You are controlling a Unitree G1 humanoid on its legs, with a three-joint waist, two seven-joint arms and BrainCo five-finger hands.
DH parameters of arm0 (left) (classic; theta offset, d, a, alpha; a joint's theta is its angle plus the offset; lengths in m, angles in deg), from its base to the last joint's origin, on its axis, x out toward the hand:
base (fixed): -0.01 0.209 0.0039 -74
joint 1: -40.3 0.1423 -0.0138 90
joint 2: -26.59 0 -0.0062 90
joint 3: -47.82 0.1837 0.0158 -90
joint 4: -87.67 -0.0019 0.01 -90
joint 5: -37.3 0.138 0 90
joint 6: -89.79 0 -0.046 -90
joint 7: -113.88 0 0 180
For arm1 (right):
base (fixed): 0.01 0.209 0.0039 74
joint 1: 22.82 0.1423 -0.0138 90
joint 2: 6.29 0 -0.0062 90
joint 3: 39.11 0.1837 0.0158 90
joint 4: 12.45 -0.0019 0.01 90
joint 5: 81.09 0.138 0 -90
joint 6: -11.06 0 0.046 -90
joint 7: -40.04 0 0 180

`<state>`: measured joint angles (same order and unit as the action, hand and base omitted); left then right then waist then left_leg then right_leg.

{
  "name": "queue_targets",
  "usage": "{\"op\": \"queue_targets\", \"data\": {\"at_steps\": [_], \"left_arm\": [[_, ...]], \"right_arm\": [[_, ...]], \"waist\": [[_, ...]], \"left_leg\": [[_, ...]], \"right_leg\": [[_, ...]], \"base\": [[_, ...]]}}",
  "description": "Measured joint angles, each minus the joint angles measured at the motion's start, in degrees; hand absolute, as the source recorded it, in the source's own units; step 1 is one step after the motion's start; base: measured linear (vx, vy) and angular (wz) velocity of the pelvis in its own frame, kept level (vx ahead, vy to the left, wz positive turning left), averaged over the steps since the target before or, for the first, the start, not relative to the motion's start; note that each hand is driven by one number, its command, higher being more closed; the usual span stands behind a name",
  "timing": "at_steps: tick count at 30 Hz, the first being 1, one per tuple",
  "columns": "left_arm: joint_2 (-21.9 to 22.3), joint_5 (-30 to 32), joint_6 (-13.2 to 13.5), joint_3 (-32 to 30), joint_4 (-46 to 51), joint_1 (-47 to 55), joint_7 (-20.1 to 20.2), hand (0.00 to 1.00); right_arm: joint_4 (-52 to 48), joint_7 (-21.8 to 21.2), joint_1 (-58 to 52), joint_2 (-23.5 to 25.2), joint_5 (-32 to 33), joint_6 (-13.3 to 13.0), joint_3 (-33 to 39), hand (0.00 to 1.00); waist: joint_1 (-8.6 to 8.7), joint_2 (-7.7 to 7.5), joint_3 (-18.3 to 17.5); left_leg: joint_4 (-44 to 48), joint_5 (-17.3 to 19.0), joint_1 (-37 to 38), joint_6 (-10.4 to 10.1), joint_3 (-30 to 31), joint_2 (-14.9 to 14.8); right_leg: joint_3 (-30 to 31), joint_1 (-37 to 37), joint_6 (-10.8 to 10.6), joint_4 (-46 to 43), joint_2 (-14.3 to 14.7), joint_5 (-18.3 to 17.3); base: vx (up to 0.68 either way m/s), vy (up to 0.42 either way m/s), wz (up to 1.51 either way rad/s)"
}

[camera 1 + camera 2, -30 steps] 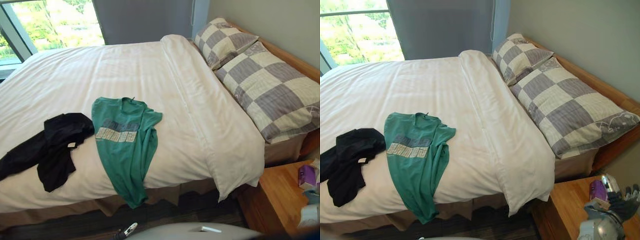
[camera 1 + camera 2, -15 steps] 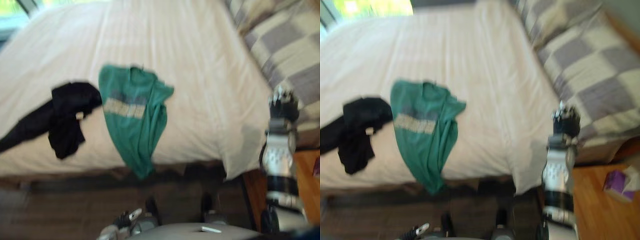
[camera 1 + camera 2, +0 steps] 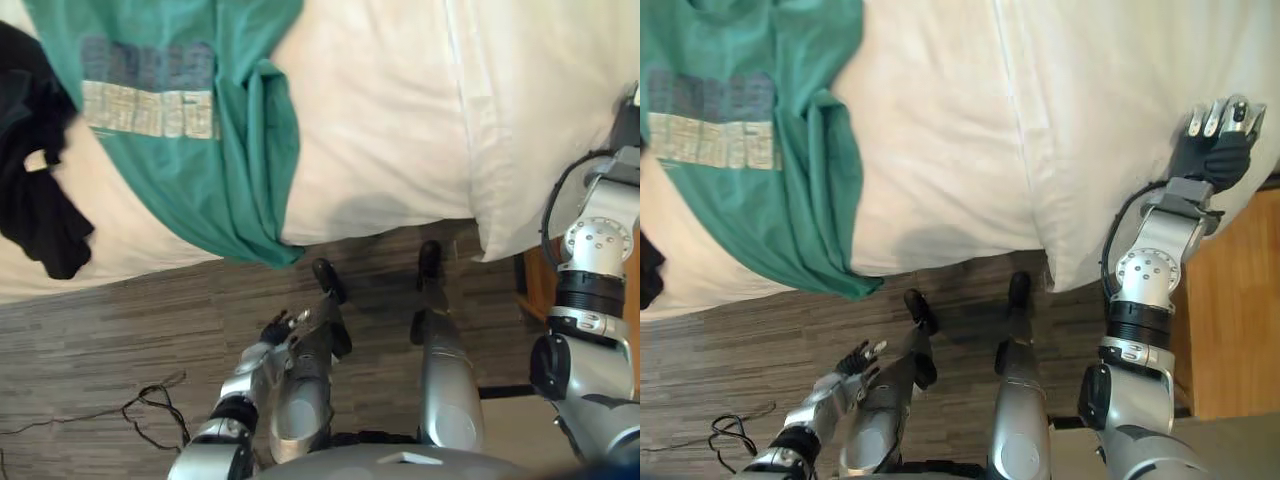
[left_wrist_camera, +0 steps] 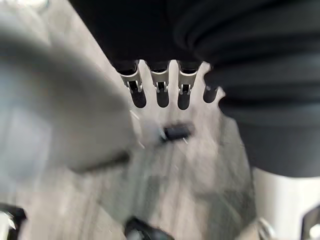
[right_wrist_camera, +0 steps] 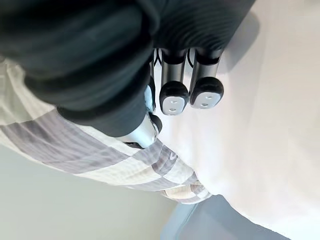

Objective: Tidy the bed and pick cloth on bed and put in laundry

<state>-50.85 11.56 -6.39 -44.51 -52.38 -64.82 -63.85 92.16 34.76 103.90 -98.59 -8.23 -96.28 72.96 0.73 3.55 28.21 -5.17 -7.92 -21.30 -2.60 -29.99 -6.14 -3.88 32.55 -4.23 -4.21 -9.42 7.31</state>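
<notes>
The green T-shirt (image 3: 200, 150) lies at ten o'clock on the bed (image 3: 380, 120), its hem drooping over the edge. The black garment (image 3: 40, 200) sits at nine. The right hand (image 3: 1218, 145), at two o'clock above the bed's edge, has closed fingers holding nothing. The left hand (image 3: 855, 362) hangs low over the floor (image 3: 120, 330), fingers straight (idle). Best to reach toward ten o'clock and bunch the shirt mid-body so nothing drags. Its pale chest print (image 3: 150, 108) and the black garment's small tag (image 3: 37, 160) seem unreadable

Nothing legible here: a pale print band (image 3: 150, 108) runs across the green T-shirt (image 3: 200, 170), its letters too small to read.
</notes>
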Motion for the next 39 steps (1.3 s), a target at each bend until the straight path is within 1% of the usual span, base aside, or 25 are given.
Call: {"op": "queue_targets", "data": {"at_steps": [1, 3, 5, 9, 11, 14, 15, 18, 20, 22, 23, 24, 27, 28, 29, 30, 31, 32, 33, 34, 35, 36, 37, 38, 39], "left_arm": [[0.3, -0.2, -0.2, 0.1, 0.5, -0.8, 0.1, 0.00], [1.3, -0.7, -0.8, 0.0, 1.6, -2.5, 0.4, 0.00], [1.5, -0.7, -1.1, -0.3, 1.6, -3.0, 0.4, 0.00], [1.4, -1.9, -1.6, -4.4, 0.9, -4.0, 1.3, 0.00], [1.4, -2.4, -1.5, -5.8, 0.3, -4.2, 1.7, 0.00], [1.9, -2.4, -0.5, -7.1, -0.8, -4.2, 2.9, 0.00], [2.0, -2.4, -0.1, -7.1, -1.4, -4.1, 3.4, 0.00], [2.0, -2.4, 0.9, -7.4, -2.9, -3.3, 4.1, 0.00], [2.0, -2.4, 2.2, -8.2, -4.4, -1.0, 4.7, 0.00], [2.0, -2.3, 3.1, -8.4, -5.6, 1.4, 4.9, 0.00], [2.0, -2.3, 3.2, -8.4, -5.9, 2.7, 4.8, 0.00], [2.4, -2.1, 3.4, -8.2, -5.9, 4.7, 4.5, 0.00], [2.7, -1.8, 4.3, -7.9, -5.8, 8.1, 3.5, 0.00], [2.6, -1.7, 4.4, -7.9, -5.7, 9.0, 3.4, 0.00], [2.5, -1.8, 5.1, -7.9, -5.7, 10.8, 3.3, 0.00], [2.8, -1.5, 6.3, -7.8, -5.6, 13.3, 3.8, 0.00], [2.9, -1.4, 6.9, -7.8, -5.1, 14.5, 3.8, 0.00], [2.8, -0.2, 9.2, -7.3, -4.4, 15.9, 4.4, 0.00], [2.0, -0.2, 10.9, -6.9, -4.7, 17.9, 5.4, 0.00], [1.4, -0.2, 11.6, -7.0, -4.9, 18.8, 5.8, 0.00], [-0.1, 0.1, 13.2, -7.3, -5.6, 19.6, 7.1, 0.00], [-0.4, 0.1, 14.5, -7.7, -6.2, 20.0, 8.2, 0.00], [-0.4, 0.1, 15.2, -7.6, -6.4, 20.1, 8.8, 0.00], [-0.3, 0.3, 16.5, -6.7, -6.7, 20.5, 9.2, 0.00], [-0.1, 0.6, 17.2, -5.6, -7.7, 20.4, 9.7, 0.00]], "right_arm": [[-0.2, -1.1, -1.0, 0.8, 0.0, -0.3, -0.3, 1.00], [-0.1, -6.0, -6.1, 4.8, 0.1, -1.3, -1.0, 1.00], [3.7, -8.8, -11.6, 6.4, 1.7, -1.2, -2.1, 1.00], [15.2, -12.7, -24.5, 11.7, 6.0, -0.3, -2.3, 1.00], [17.0, -14.7, -28.4, 12.3, 6.4, 0.2, -2.2, 1.00], [19.1, -19.0, -31.5, 12.2, 6.3, 0.8, -1.8, 1.00], [20.1, -20.3, -32.3, 12.3, 5.9, 1.4, -1.9, 0.00], [22.8, -21.0, -33.2, 12.5, 3.0, 2.8, -1.8, 0.00], [25.3, -19.0, -34.9, 13.0, -4.6, 3.2, -1.7, 0.00], [27.1, -15.6, -37.4, 13.7, -17.3, 2.9, -1.3, 0.00], [27.9, -13.8, -38.9, 14.0, -25.3, 2.5, -1.3, 0.00], [29.2, -11.0, -41.7, 14.5, -38.8, 1.4, -1.7, 0.00], [32.3, -7.2, -45.9, 15.9, -56.3, -0.3, -4.9, 0.00], [32.8, -6.7, -46.7, 16.3, -58.6, -0.4, -6.0, 0.00], [33.4, -6.3, -48.1, 17.1, -62.8, -0.1, -8.2, 0.00], [34.1, -5.9, -48.7, 17.4, -65.4, 0.2, -8.9, 0.00], [34.7, -5.8, -48.7, 17.1, -66.5, 0.3, -9.5, 0.00], [36.9, -5.7, -48.6, 16.3, -67.6, 0.9, -10.1, 0.00], [38.8, -5.6, -48.5, 15.6, -67.6, 1.7, -11.4, 0.00], [39.4, -5.6, -48.5, 15.6, -67.6, 2.1, -11.8, 0.00], [40.3, -5.7, -48.5, 16.6, -67.5, 2.9, -11.7, 0.00], [41.5, -5.7, -48.1, 16.6, -67.4, 3.5, -10.6, 0.00], [42.2, -5.6, -48.0, 16.2, -67.4, 3.7, -10.2, 0.00], [43.8, -5.6, -48.1, 14.9, -67.4, 3.8, -9.6, 0.00], [45.3, -5.5, -48.5, 13.7, -67.2, 3.9, -8.9, 0.00]], "waist": [[0.09, -0.42, 0.2], [0.59, -1.63, 0.5], [1.70, -1.66, 0.5], [2.31, -1.61, 0.5], [3.19, -1.61, 0.5], [3.41, -1.60, 0.5], [3.25, -1.64, 0.5], [3.02, -1.83, 0.4], [2.86, -2.12, -0.5], [2.65, -2.57, -3.5], [2.28, -2.83, -5.0], [1.75, -3.10, -8.0], [1.53, -3.90, -11.4], [1.37, -4.26, -11.9], [1.31, -4.99, -12.9], [1.29, -5.50, -14.3], [1.36, -5.54, -15.0], [1.20, -5.33, -16.4], [0.77, -5.77, -18.6], [0.64, -6.72, -19.7], [0.71, -8.05, -20.0], [0.72, -7.65, -20.2], [0.77, -7.44, -20.3], [1.28, -7.00, -20.5], [1.71, -6.06, -20.5]], "left_leg": [[0.7, 0.4, 0.0, 0.0, -0.3, -0.2], [3.2, 1.9, 0.0, -0.3, -1.1, -1.1], [3.9, 2.4, 0.2, -0.4, -1.3, -1.4], [4.1, 2.9, 0.9, -0.7, -4.1, -2.0], [4.1, 3.3, 2.3, -0.8, -4.9, -2.4], [4.6, 4.2, 5.2, -1.2, -5.9, -2.8], [5.0, 4.6, 6.3, -1.3, -6.0, -2.9], [5.4, 5.5, 8.6, -1.5, -6.2, -3.2], [5.4, 5.9, 10.9, -1.7, -6.2, -3.5], [5.2, 6.1, 11.7, -1.9, -5.6, -3.6], [5.0, 6.2, 12.5, -2.1, -5.1, -3.7], [4.5, 6.3, 13.5, -2.3, -3.5, -3.7], [4.9, 7.0, 17.1, -2.3, 0.3, -3.8], [5.9, 7.6, 17.9, -2.3, 1.1, -3.8], [9.9, 9.8, 18.4, -2.2, 2.4, -4.1], [15.1, 12.7, 18.1, -2.0, 3.4, -4.8], [17.5, 14.2, 18.0, -1.9, 4.7, -5.2], [20.8, 16.4, 18.0, -1.5, 6.5, -5.7], [21.2, 17.4, 18.6, -1.4, 7.6, -5.5], [21.2, 17.8, 18.9, -1.3, 7.9, -5.3], [23.6, 19.6, 18.9, -1.0, 8.2, -5.3], [27.9, 21.2, 17.8, -0.5, 8.7, -8.1], [29.6, 21.3, 17.4, -0.5, 9.2, -9.8], [31.2, 21.0, 17.3, -1.1, 10.7, -12.4], [28.8, 19.4, 18.4, -3.5, 12.3, -13.8]], "right_leg": [[0.2, 0.1, 0.1, -0.4, 0.1, -0.2], [1.1, 0.0, 0.4, -1.1, 0.4, -0.8], [1.4, 0.1, 0.5, -1.8, 0.6, -1.3], [3.2, 1.0, 0.5, -2.0, 1.3, -1.3], [3.9, 0.4, 0.5, -2.4, 1.5, -1.3], [4.6, -2.2, 0.4, -2.3, 2.0, -1.7], [4.6, -3.6, 0.4, -2.2, 2.2, -2.0], [4.5, -6.2, 0.1, -1.6, 2.4, -2.6], [4.0, -9.2, 0.3, -0.4, 2.3, -2.9], [2.9, -10.6, 0.2, -0.1, 2.2, -3.3], [2.2, -11.8, 0.4, -0.1, 2.1, -3.6], [0.1, -13.7, 0.3, -0.2, 1.8, -4.5], [-5.7, -20.5, 0.0, -1.5, 0.5, -7.6], [-7.1, -22.4, -0.1, -1.9, 0.0, -8.5], [-10.0, -26.2, -0.7, -3.2, -1.2, -10.5], [-12.5, -29.1, -1.4, -4.7, -2.2, -12.2], [-13.5, -30.7, -1.6, -5.1, -2.5, -12.9], [-15.4, -33.5, -2.0, -5.2, -2.9, -13.8], [-16.5, -35.3, -2.0, -4.5, -3.3, -13.8], [-16.8, -35.9, -2.0, -4.0, -3.7, -13.8], [-17.4, -37.3, -2.7, -3.7, -4.9, -14.1], [-17.6, -38.0, -2.9, -4.0, -5.5, -14.0], [-17.6, -38.2, -3.5, -4.1, -6.2, -13.8], [-18.0, -38.5, -5.2, -4.0, -8.0, -13.2], [-18.3, -39.6, -7.0, -3.8, -9.9, -12.4]], "base": [[0.03, -0.020, -0.23], [0.04, -0.034, -0.22], [0.04, -0.035, -0.15], [0.05, -0.034, -0.30], [0.06, -0.028, -0.33], [0.05, -0.027, -0.22], [0.03, -0.023, -0.07], [0.02, -0.012, -0.07], [0.06, -0.011, -0.01], [0.09, -0.006, 0.15], [0.13, -0.008, 0.41], [0.14, -0.005, 0.50], [0.15, 0.017, 0.86], [0.15, 0.045, 1.16], [0.16, 0.064, 1.14], [0.11, 0.064, 1.11], [0.11, 0.085, 0.93], [0.09, 0.101, 0.67], [0.10, 0.099, 0.52], [0.08, 0.098, 0.32], [0.06, 0.126, 0.24], [0.04, 0.151, 0.20], [-0.02, 0.227, 0.14], [-0.01, 0.312, 0.15], [0.02, 0.366, 0.18]]}}
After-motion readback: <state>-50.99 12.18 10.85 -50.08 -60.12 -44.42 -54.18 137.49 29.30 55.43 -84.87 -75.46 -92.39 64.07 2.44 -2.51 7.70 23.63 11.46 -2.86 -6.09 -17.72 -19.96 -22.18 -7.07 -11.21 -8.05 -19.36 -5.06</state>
